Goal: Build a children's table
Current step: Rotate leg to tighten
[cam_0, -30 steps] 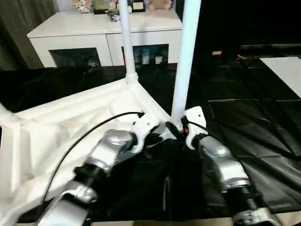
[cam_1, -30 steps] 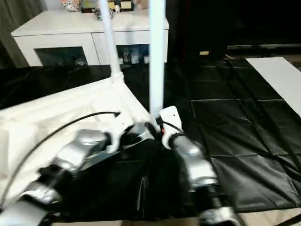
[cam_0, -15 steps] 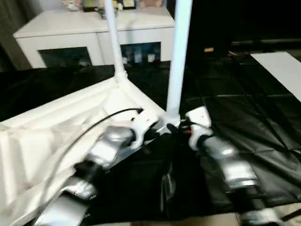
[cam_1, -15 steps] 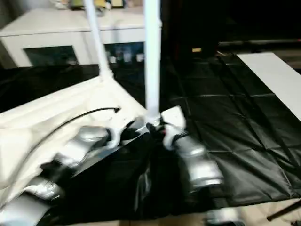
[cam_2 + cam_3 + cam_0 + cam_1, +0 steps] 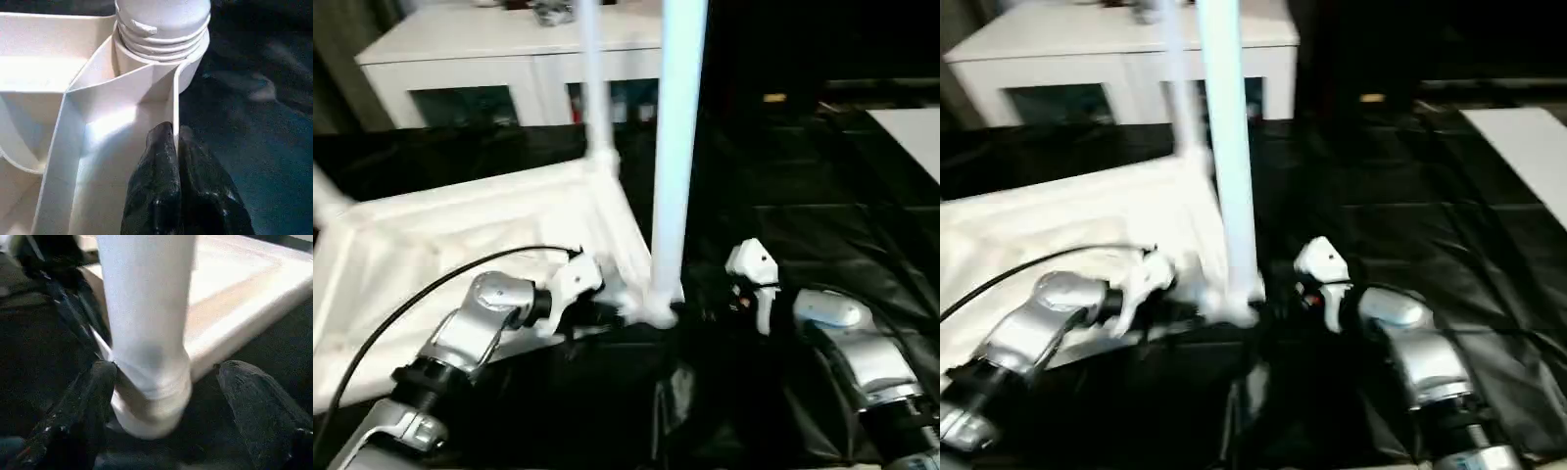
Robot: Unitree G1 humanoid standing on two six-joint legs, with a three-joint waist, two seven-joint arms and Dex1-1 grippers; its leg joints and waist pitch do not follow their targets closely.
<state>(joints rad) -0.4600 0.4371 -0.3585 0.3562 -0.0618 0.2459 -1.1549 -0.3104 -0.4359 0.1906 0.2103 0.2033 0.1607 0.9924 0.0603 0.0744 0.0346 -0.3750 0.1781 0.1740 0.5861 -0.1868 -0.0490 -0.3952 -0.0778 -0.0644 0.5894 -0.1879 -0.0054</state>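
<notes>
Your right gripper (image 5: 161, 416) stands open around the leg (image 5: 671, 176), which rises from the tabletop's (image 5: 460, 235) corner socket; your closed left gripper (image 5: 176, 142) pinches the rim. Grip low, twist squarely.

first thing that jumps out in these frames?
The white leg standing upright in the near corner socket of the upside-down tabletop, which lies on black sheeting, with a second leg up at the far corner. The left gripper is shut, its tips against the tabletop's edge wall just below that socket. The right gripper stands open, a finger either side of the leg's base.
</notes>
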